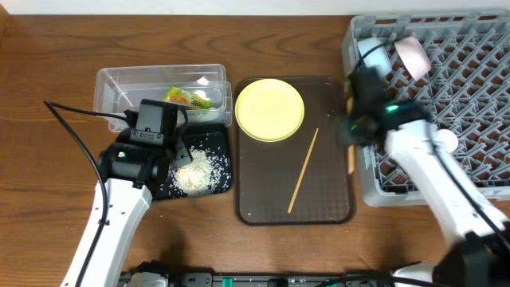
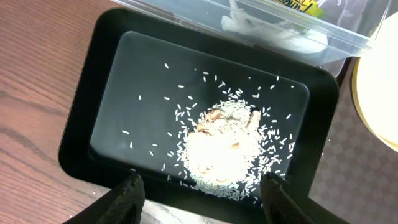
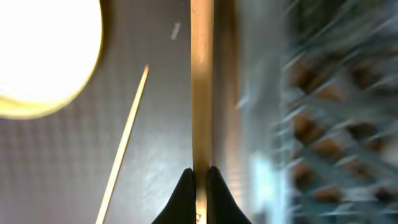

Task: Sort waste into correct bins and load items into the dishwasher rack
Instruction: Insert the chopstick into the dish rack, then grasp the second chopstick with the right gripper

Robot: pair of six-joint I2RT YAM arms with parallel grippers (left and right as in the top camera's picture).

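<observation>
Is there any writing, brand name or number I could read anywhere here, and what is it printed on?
Snack wrapper in the clear tub: dark print on yellow, cut off by the picture's edge and too blurred to read.
Nothing else shows any words or numbers: not the yellow plate, the black tray, the grey rack or the chopstick held in the right hand.

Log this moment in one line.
left jaws open over rice in black tray | right jaws shut on chopstick by rack | second chopstick, plate on brown tray
</observation>
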